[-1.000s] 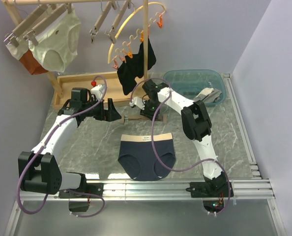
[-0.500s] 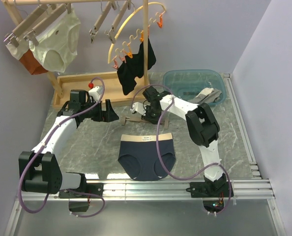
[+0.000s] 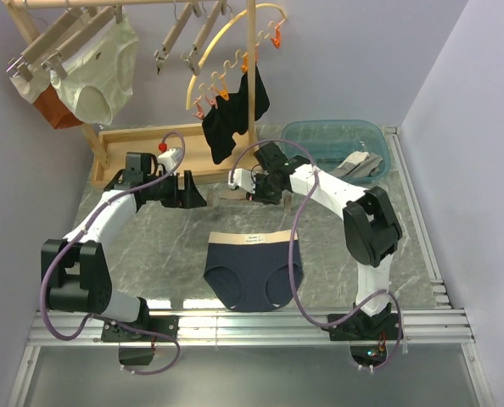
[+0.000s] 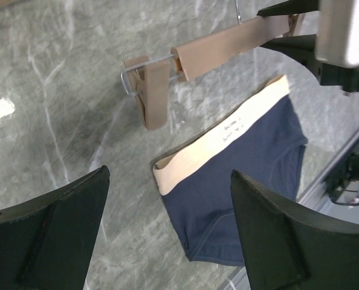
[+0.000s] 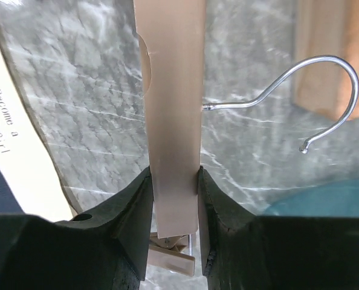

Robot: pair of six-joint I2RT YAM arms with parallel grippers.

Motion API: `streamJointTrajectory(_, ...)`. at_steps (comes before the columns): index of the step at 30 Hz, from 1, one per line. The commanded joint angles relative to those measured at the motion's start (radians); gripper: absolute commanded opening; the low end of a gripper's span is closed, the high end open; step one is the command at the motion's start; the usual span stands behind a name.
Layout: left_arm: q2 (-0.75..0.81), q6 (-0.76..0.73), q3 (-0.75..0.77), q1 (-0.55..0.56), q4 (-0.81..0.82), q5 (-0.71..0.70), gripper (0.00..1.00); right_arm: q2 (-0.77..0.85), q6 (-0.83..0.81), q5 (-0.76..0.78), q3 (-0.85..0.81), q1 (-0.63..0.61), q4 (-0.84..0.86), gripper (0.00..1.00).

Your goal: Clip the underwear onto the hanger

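grey veined stone table (image 3: 150, 246) below all. far right, clear blue plastic tub (image 3: 333, 136). black cloth garment (image 3: 231, 114) hanging on orange pegs just behind the arms. flat on the table near the front rail, navy knit underwear (image 3: 254, 270), beige waistband toward the back. behind it, straight pale-wood hanger (image 5: 170, 121), bar pinched between the black fingers of the right gripper (image 5: 171, 181). left gripper (image 4: 167, 175) spread wide, holding nothing, near the hanger's peg-like clip (image 4: 154, 90) but apart. thin wire hook (image 5: 312, 78) curling sideways.
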State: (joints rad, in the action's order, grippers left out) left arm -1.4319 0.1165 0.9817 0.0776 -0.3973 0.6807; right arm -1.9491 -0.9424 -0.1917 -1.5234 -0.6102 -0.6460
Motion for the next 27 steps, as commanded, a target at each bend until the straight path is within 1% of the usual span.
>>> streamJointTrajectory(1, -0.015, -0.029, 0.064, -0.025, 0.003, 0.100, 0.86, 0.090, -0.030, -0.045, 0.005, -0.002, 0.023, 0.00)
streamJointTrajectory(4, -0.039, -0.014, 0.075, -0.053, -0.002, 0.167, 0.84, 0.125, -0.050, -0.046, 0.029, -0.008, 0.032, 0.00)
streamJointTrajectory(6, -0.053, -0.002, 0.072, -0.065, 0.008, 0.198, 0.81, 0.150, -0.068, -0.043, 0.055, -0.013, 0.035, 0.00)
streamJointTrajectory(10, -0.051, 0.009, 0.060, -0.073, 0.009, 0.233, 0.81, 0.196, -0.091, -0.051, 0.109, -0.016, 0.043, 0.00)
streamJointTrajectory(11, -0.051, 0.008, 0.060, -0.073, 0.003, 0.261, 0.81, 0.206, -0.101, -0.051, 0.118, -0.020, 0.045, 0.00)
streamJointTrajectory(15, -0.064, -0.015, 0.061, -0.071, -0.029, 0.324, 0.82, 0.257, -0.122, -0.040, 0.158, -0.039, 0.054, 0.00)
streamJointTrajectory(19, -0.091, -0.050, 0.069, -0.071, -0.084, 0.347, 0.84, 0.294, -0.151, -0.035, 0.196, -0.063, 0.065, 0.00)
streamJointTrajectory(26, -0.128, -0.106, 0.072, -0.062, -0.147, 0.379, 0.83, 0.322, -0.154, -0.040, 0.195, -0.092, 0.045, 0.00)
streamJointTrajectory(27, -0.127, -0.139, 0.072, -0.059, -0.149, 0.387, 0.83, 0.320, -0.153, -0.041, 0.195, -0.094, 0.042, 0.00)
